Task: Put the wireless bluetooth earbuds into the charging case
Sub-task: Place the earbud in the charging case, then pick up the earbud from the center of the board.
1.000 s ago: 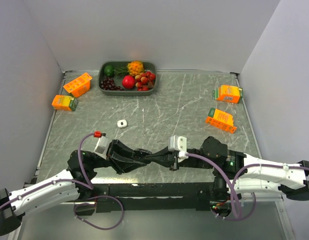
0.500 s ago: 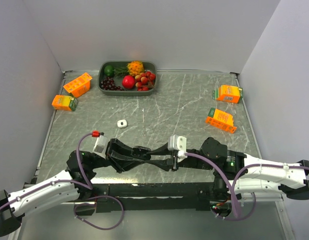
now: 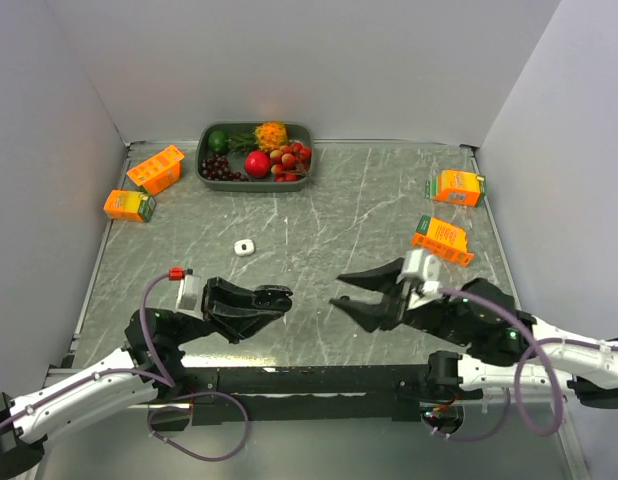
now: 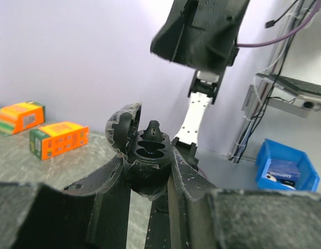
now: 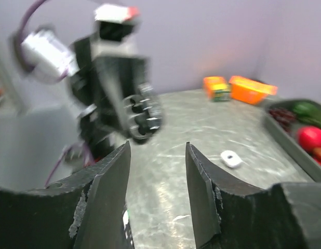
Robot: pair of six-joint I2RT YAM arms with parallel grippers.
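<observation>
My left gripper [image 3: 273,297] is shut on the black charging case [image 4: 146,176], held above the table with its lid [image 4: 120,123] swung open. A glossy black earbud [image 4: 152,129] sits in the case's upper slot with its tip poking out. The right wrist view shows the same case [image 5: 141,116] facing my right gripper [image 5: 158,166]. That gripper [image 3: 351,289] is open and empty, a short gap to the right of the case. A small white object [image 3: 244,246] lies loose on the table behind the grippers, and it also appears in the right wrist view [image 5: 230,158].
A grey tray [image 3: 307,132] of fruit stands at the back. Two orange cartons [image 3: 155,168] [image 3: 129,205] lie at the back left and two more [image 3: 457,186] [image 3: 441,239] at the right. Side walls enclose the table.
The two grippers were together at the case; now they stand apart. My right gripper has opened and drawn back to the right. My left gripper has pulled slightly left, still holding the case.
</observation>
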